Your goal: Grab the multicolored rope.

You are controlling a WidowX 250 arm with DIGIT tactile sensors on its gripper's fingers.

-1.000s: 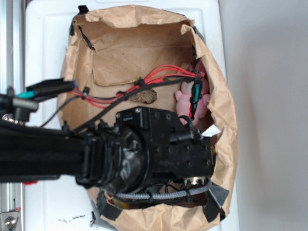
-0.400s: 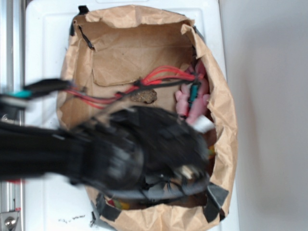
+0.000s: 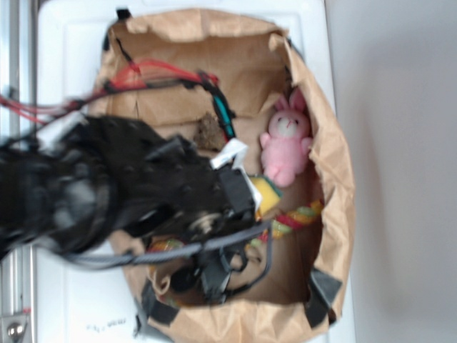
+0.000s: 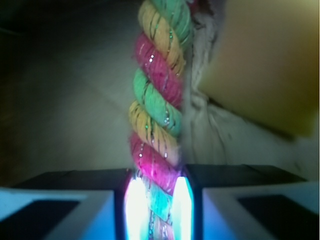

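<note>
Gripper (image 4: 156, 210) fingers (image 4: 100, 210) pinched narrow on the rope (image 4: 157, 100), which runs straight out betw. them; yellow sponge (image 4: 265, 65) just right, bunny (image 3: 285, 139) further off.

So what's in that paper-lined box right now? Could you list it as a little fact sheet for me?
container: brown paper-lined box on a white surface
held item: thick twisted rope of red, yellow and green strands, between the black gripper's fingers
beside the rope: yellow sponge
toy: pink plush bunny, apart from the arm, near the box's right wall
unclear: small brown lump, too blurred to identify
arm: blurred in the exterior view
</note>
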